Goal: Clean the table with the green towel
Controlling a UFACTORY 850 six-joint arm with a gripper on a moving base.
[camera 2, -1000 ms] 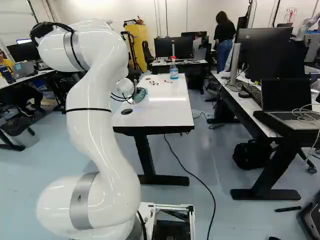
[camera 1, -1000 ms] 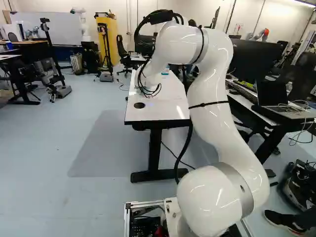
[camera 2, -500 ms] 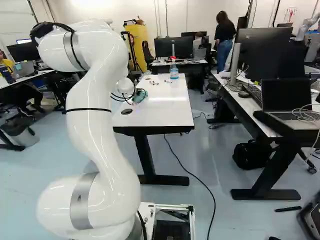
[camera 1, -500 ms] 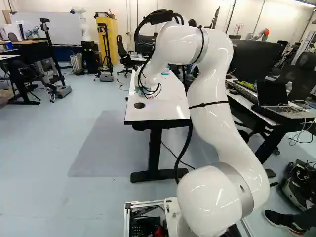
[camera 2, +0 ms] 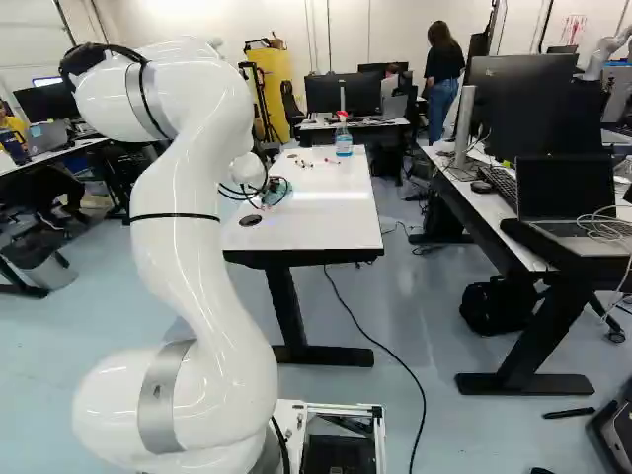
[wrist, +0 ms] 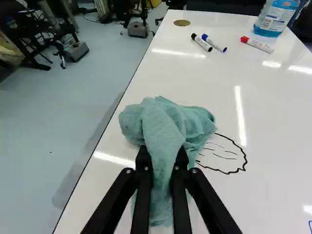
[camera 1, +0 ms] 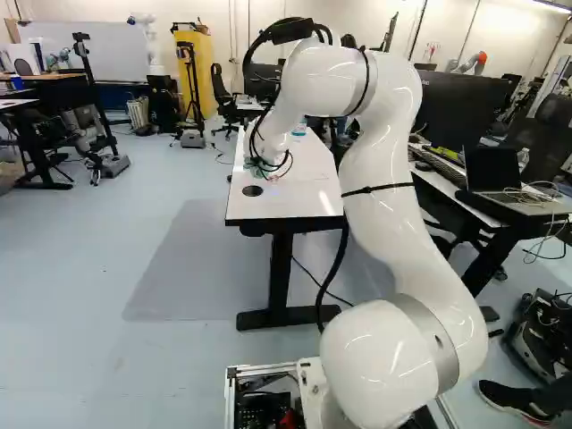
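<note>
The white counter is reached over by the arm, and the work is being done close to its left edge. If a stroke is carried too far left, the cloth could be dragged over that edge and less of the surface would be wiped.

At the far right, the spray bottle could be knocked over by a long sweep. The black-capped marker, blue-capped marker and red-capped marker, lying toward the far end, could be set rolling by the same sweep.

The black scribble, just right of the cloth and apparently partly covered by it, could be smeared or missed if too little pressure is applied, or if the bunched cloth is lifted clear. The counter could be scratched if the fingertips were let through the folds.

The tool is closed on the green towel, its two fingers held slightly apart by the gathered cloth. The towel is pinched at its middle, with its loose folds spread ahead of the fingertips, seemingly against the counter.
</note>
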